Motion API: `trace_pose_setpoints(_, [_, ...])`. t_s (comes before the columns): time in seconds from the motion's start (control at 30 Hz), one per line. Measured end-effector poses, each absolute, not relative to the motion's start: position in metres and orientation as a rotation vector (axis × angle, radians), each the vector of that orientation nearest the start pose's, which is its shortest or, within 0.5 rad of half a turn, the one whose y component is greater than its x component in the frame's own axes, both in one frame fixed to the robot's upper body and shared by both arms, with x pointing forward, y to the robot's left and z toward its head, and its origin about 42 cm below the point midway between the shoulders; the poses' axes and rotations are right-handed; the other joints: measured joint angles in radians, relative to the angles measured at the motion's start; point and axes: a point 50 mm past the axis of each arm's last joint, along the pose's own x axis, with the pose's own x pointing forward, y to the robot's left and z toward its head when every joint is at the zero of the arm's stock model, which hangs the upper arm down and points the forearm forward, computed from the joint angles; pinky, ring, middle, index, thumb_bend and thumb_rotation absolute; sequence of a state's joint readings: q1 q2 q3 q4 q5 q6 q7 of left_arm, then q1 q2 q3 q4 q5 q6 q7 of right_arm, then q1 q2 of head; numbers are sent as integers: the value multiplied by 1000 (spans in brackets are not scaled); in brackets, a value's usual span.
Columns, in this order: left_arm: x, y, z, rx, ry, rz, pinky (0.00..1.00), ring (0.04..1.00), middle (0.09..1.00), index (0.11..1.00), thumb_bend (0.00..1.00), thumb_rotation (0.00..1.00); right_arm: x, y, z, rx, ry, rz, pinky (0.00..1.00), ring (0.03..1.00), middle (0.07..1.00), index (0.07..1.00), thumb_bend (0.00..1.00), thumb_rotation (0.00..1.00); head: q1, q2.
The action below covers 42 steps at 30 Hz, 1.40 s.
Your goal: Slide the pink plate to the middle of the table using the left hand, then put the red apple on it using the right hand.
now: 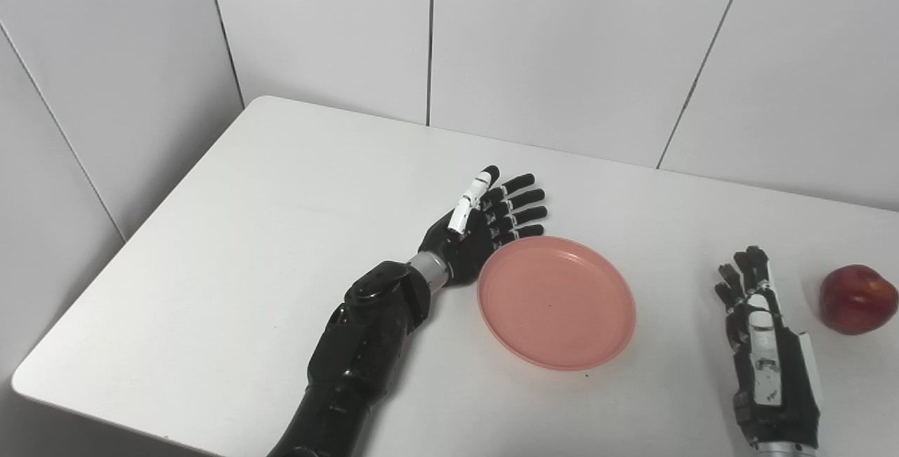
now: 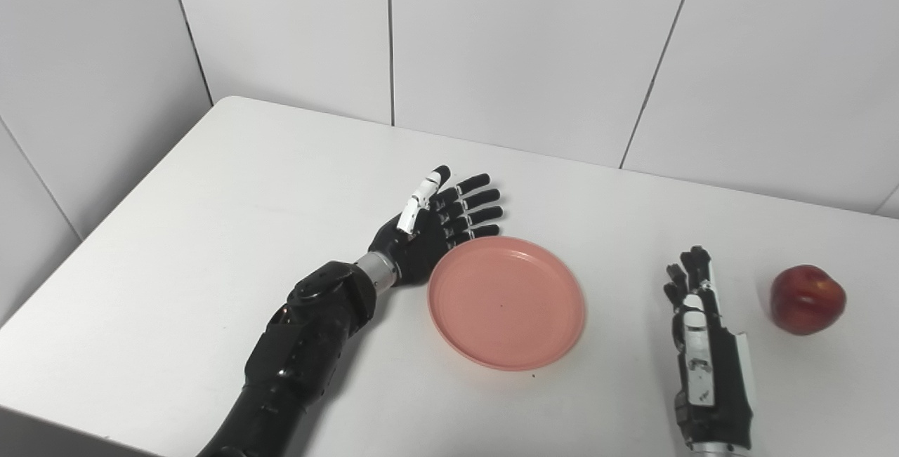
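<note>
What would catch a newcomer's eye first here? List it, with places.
The pink plate lies empty near the table's middle, with the left robot hand open and edge-on against its far-left rim. Far right, the red apple sits alone on the white table, beside the resting right robot hand.

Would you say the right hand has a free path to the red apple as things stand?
Probably yes. The right hand rests open on the table just left of the red apple, with only bare tabletop between them; the pink plate lies on its other side.

Bright, even light; soft shadows.
</note>
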<state>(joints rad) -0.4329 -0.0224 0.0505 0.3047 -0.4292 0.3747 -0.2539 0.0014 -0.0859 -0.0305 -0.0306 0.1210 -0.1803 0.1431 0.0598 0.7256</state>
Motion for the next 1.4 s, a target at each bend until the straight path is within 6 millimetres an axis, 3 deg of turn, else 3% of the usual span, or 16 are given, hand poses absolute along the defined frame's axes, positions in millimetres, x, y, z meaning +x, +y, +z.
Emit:
trace_pose_setpoints(0.2, [405,165,142,-417,193,-399,903,913,924,916,397,1000,282,-238,118,1,-209,115,983,965,990,1000,360,1000,-9,11])
trace_pose_setpoints(0.43, [400,185,159,-378,117,-365,926,926,939,933,400,1000,281,-233,118,10,-192,117,976,964,987,995,350,1000,-43,28])
trace_pose_setpoints(0.73, [379,204,173,-350,53,-346,945,946,950,943,398,1000,279,-226,118,27,-190,118,983,968,990,997,322,1000,-52,37])
trace_pose_setpoints(1.03, [349,226,154,-327,88,-309,945,937,947,945,402,1000,279,-224,118,18,-173,122,981,970,994,997,337,1000,-78,46])
trace_pose_setpoints(1.4, [330,240,141,-336,96,-288,964,949,958,958,406,1000,278,-220,120,36,-166,86,973,967,987,993,313,1000,-126,54])
